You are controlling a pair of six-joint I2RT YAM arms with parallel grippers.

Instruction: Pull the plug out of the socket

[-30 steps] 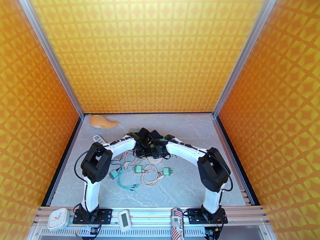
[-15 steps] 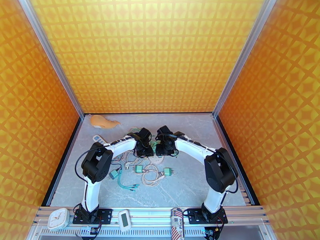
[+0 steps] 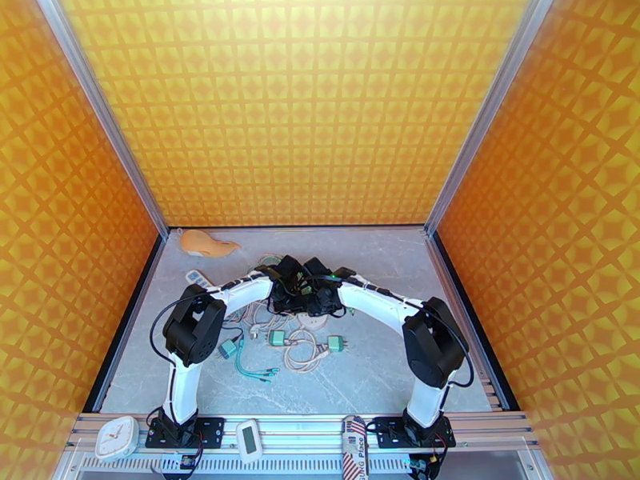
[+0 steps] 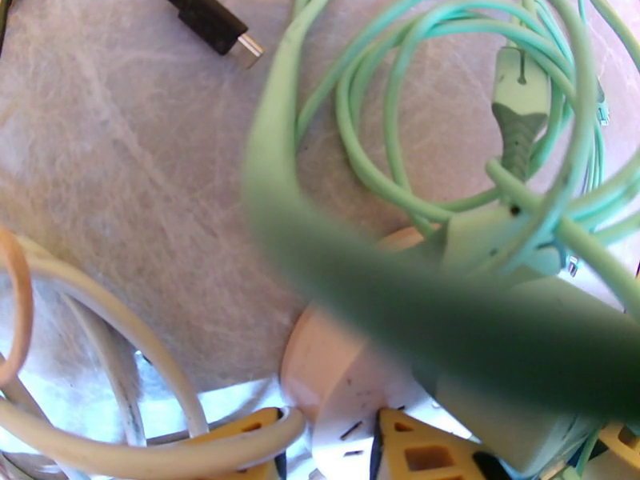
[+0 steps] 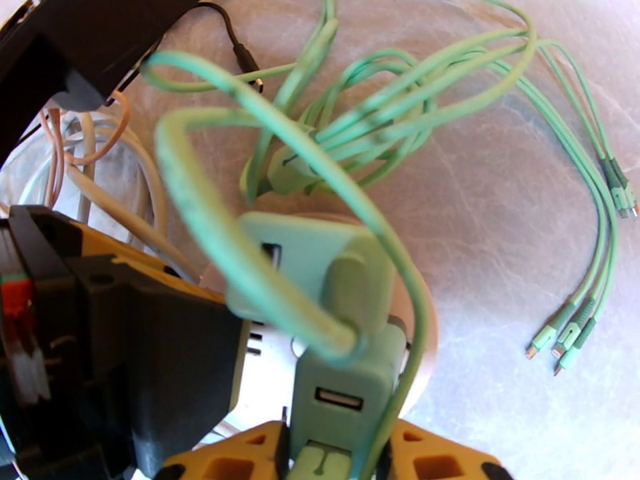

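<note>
Right gripper (image 5: 336, 462): pinching green plug (image 5: 344, 386), which stands straight ahead, upright on round socket (image 5: 264, 384); left gripper (image 4: 332, 442) clamps socket rim

White links w/ blk round joints on left arm (image 3: 185, 379) & right arm (image 3: 376, 302). Loops thin blk cables (image 3: 153, 334) at elbows. Ends in yellow fingers (image 5: 432, 454).

The table (image 4: 120, 170) top looks like grey-white stone with fine veins, smooth and rather matt. The plug (image 5: 312, 242) is mint-green plastic, smooth and matt. The green cables (image 4: 376, 130) have a soft, rubbery, matt skin. The round socket (image 4: 328, 370) is pale plastic with a light gloss. The white cords (image 4: 104, 314) are shiny plastic. The fingers (image 5: 432, 454) of the right gripper (image 5: 340, 454) are hard yellow plastic, matt. The frame posts (image 3: 100, 114) are brushed metal.
</note>
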